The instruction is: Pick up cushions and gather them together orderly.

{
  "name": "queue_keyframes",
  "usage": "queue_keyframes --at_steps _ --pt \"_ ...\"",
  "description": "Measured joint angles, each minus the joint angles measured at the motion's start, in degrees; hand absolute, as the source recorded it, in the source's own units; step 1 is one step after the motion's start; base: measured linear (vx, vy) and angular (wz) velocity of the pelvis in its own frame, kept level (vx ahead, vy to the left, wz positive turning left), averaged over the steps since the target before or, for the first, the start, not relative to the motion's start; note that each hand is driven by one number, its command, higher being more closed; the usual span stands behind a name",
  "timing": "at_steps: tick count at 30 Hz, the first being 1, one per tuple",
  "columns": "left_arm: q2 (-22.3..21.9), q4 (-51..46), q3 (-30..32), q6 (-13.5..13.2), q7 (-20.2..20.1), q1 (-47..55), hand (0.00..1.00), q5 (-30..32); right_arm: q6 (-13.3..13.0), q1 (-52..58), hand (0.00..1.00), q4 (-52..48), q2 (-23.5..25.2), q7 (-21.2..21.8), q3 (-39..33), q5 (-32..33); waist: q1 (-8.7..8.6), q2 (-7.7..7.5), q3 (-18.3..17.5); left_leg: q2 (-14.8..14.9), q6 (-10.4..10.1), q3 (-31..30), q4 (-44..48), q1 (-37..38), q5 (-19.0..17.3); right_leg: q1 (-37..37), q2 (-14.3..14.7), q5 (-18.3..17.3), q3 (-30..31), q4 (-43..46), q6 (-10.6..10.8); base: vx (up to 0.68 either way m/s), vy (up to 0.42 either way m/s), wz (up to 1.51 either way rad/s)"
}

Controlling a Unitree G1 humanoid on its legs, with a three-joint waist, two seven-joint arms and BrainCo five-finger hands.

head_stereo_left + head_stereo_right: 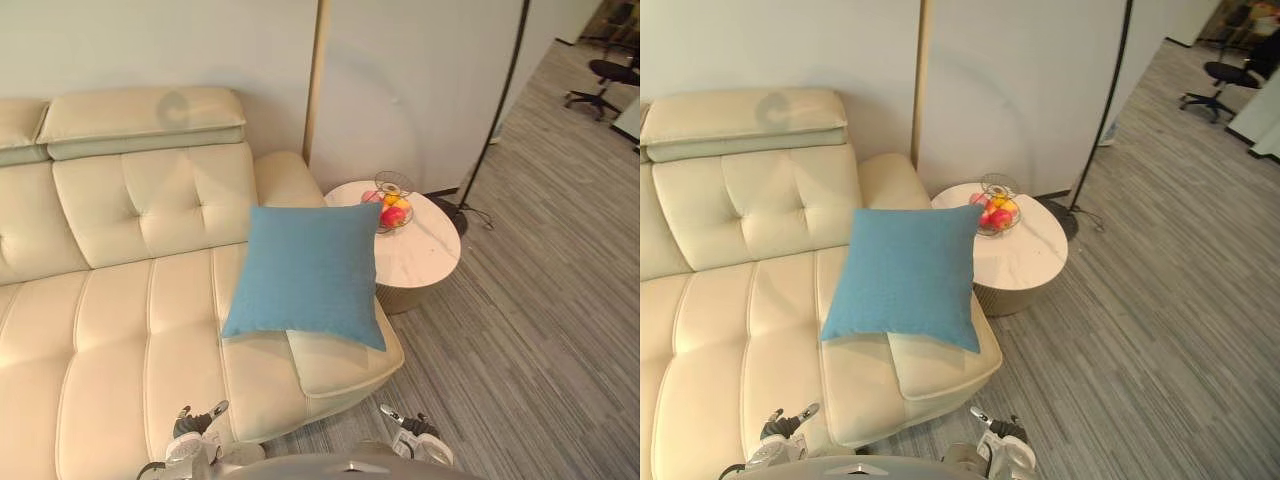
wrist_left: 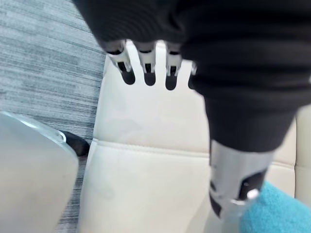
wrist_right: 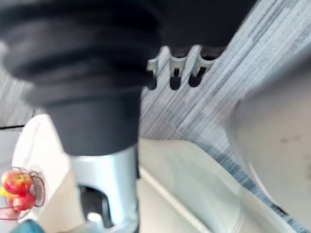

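My worry is the wire fruit bowl (image 1: 392, 210) on the round side table (image 1: 425, 255), just beside the blue cushion (image 1: 305, 270). A wide reach with my right arm could knock it over (and a one-sided grab would probably let the cushion flop). The cushion leans at the armrest end of the sofa (image 1: 130, 340). My left hand (image 2: 148, 65) and right hand (image 3: 175, 70) hang low, fingers relaxed, holding nothing.

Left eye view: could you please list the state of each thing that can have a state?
Blue cushion: leaning at the end of the sofa, no hand on it.
Wire basket: upright on the round side table, holding fruit.
Left hand: open, holding nothing, low by the sofa's front.
Right hand: open, holding nothing, low over the floor.
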Motion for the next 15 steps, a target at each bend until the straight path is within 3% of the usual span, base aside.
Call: queue_keyframes --at_steps 3,5,10,15 --pt "-2.07 1.82 0.84 -0.09 0.08 0.14 0.0 -0.02 0.01 0.21 0.0 -0.3 -1.53 -0.03 -0.72 0.01 -0.35 2.75 -1.57 2.16 -1.63 -1.18 -2.34 0.85 1.02 1.95 2.31 0.81 -1.96 -4.83 -0.36 0.13 -0.158 0.15" --pt "-2.56 2.18 0.83 -0.09 0.08 0.18 0.0 -0.03 0.13 0.52 0.0 -0.32 -1.95 -0.05 -0.72 0.01 -0.37 3.46 -1.9 3.04 -2.26 -1.5 -3.74 2.0 1.44 4.0 3.23 1.46 -3.0 -7.14 -0.69 0.08 -0.101 0.16" --pt "-1.58 1.85 0.64 -0.19 0.17 0.04 0.0 -0.08 0.23 2.04 0.0 -3.31 -1.59 -0.59 -0.12 0.01 -0.29 2.25 -2.44 3.69 -2.58 -1.96 -5.71 2.92 1.98 6.29 4.02 2.53 -4.09 -10.58 -0.73 0.02 -0.036 0.06" --pt "0.99 -0.41 0.16 0.38 1.3 0.39 0.0 -0.02 0.2 3.92 0.0 -16.63 -1.79 -0.82 -0.06 -0.19 -0.77 0.77 -2.35 3.04 -2.34 -1.08 -6.15 2.76 2.12 6.51 3.77 4.06 -2.79 -13.02 -0.25 0.0 0.031 -0.11"
